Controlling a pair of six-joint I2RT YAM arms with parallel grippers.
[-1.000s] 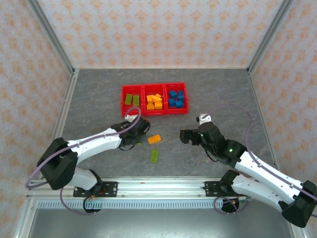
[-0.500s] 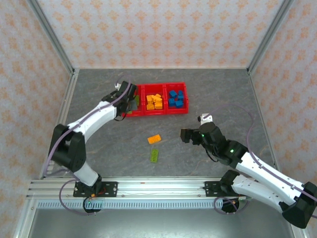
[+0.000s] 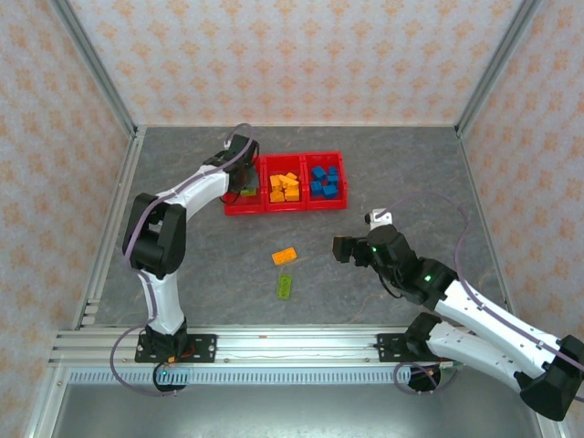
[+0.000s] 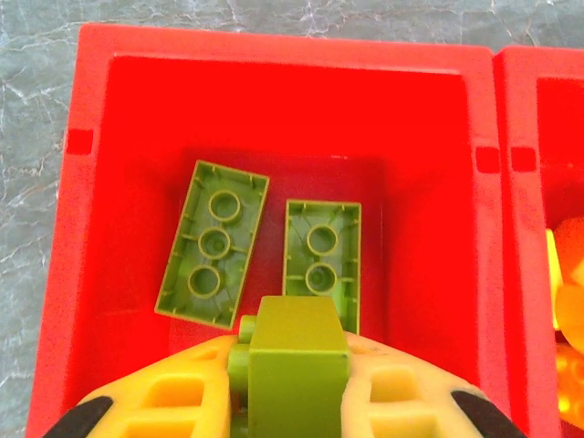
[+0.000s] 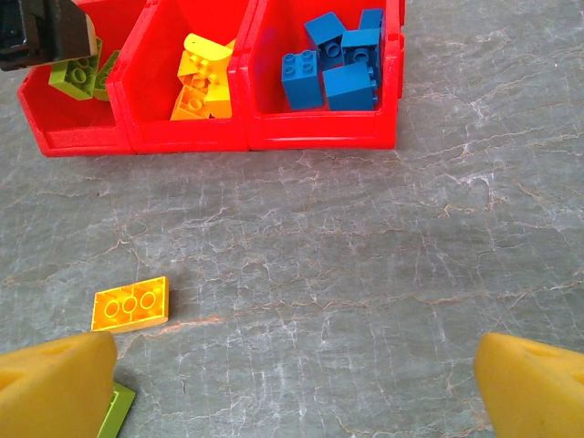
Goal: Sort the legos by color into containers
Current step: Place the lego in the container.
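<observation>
The red tray (image 3: 285, 209) holds three containers side by side. My left gripper (image 3: 240, 177) hovers over the left one, shut on a lime green brick (image 4: 297, 342) between its yellow fingers (image 4: 160, 401). Below it, two flat green legos (image 4: 213, 242) lie studs down on that compartment's floor. Orange-yellow legos (image 3: 284, 187) fill the middle container and blue ones (image 3: 324, 181) the right. A loose orange brick (image 3: 285, 256) and a loose green brick (image 3: 286, 286) lie on the table. My right gripper (image 3: 345, 249) stands open to their right, with nothing between its fingers.
The grey stone-patterned table (image 3: 411, 182) is walled by patterned panels with metal posts at the corners. In the right wrist view the loose orange brick (image 5: 130, 303) lies just ahead of the left fingertip, the green one (image 5: 115, 411) beside the left fingertip, and the tray (image 5: 255, 132) ahead.
My left arm has swung from the table's middle up and back to the tray's left compartment, carrying the green brick. The right arm has stayed still.
</observation>
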